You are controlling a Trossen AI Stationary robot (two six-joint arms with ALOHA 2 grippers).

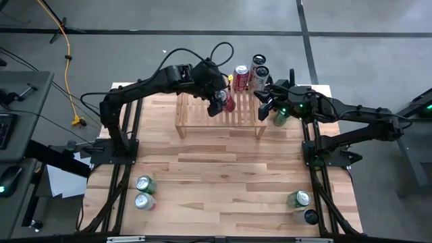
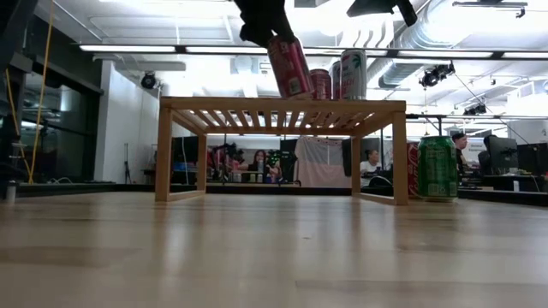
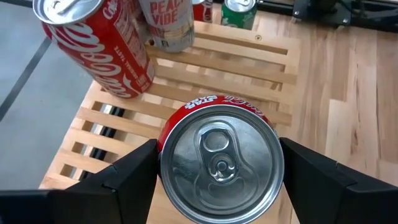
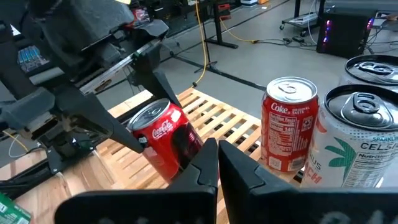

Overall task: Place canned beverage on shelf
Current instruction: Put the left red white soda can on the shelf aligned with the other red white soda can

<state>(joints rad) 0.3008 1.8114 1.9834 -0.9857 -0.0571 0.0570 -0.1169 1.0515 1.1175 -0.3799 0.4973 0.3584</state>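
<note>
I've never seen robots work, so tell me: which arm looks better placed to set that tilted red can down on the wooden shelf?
The left. Its tool already holds the red can, tilted above the shelf. The right tool is shut and empty beside it.

We observed, from table level, the shelf (image 2: pixel 282 107) standing on the wooden table (image 2: pixel 274 257), its slatted top carried on short side legs. A red can (image 2: pixel 289 66) was tilted above the slats in the grip of the left gripper (image 2: pixel 265 21), which entered from above, and three further cans (image 2: pixel 342 75) stood upright on the top just beside it. A green can (image 2: pixel 437 168) stood on the table outside the shelf's right leg, and people sat at desks in the room behind.
</note>
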